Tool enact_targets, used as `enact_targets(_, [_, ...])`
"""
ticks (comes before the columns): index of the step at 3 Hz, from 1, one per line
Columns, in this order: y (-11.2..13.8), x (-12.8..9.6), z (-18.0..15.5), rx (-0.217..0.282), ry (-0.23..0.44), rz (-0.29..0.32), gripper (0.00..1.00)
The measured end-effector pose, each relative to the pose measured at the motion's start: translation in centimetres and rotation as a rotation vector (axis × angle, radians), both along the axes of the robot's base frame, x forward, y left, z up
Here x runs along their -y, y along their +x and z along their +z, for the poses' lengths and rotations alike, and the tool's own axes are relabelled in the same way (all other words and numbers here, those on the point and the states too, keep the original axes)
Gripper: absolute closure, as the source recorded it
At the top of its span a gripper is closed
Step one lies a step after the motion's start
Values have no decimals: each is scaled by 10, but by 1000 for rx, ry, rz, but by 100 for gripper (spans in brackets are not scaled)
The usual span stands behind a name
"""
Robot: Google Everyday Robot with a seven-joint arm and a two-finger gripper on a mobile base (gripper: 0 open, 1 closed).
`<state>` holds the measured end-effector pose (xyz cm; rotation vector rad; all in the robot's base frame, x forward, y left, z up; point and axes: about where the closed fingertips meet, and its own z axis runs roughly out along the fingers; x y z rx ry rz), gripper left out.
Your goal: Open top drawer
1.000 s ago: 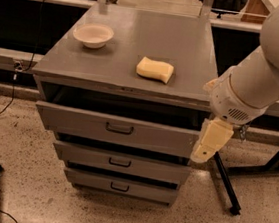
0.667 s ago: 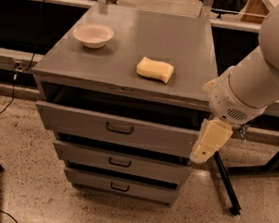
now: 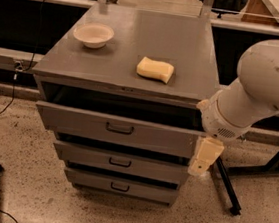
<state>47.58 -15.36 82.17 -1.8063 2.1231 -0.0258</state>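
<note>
The end effector (image 3: 205,159) hangs just beside the partly open top drawer's (image 3: 78,120) front.

No text, label, brand or number could be read anywhere: none on the top drawer (image 3: 117,128), none on the tool (image 3: 199,165), which hung at that drawer's right front corner.
</note>
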Motion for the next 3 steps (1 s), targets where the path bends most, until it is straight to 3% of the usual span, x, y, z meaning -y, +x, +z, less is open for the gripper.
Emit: enact_targets(3, [39,12,-71,-24,8,38,0])
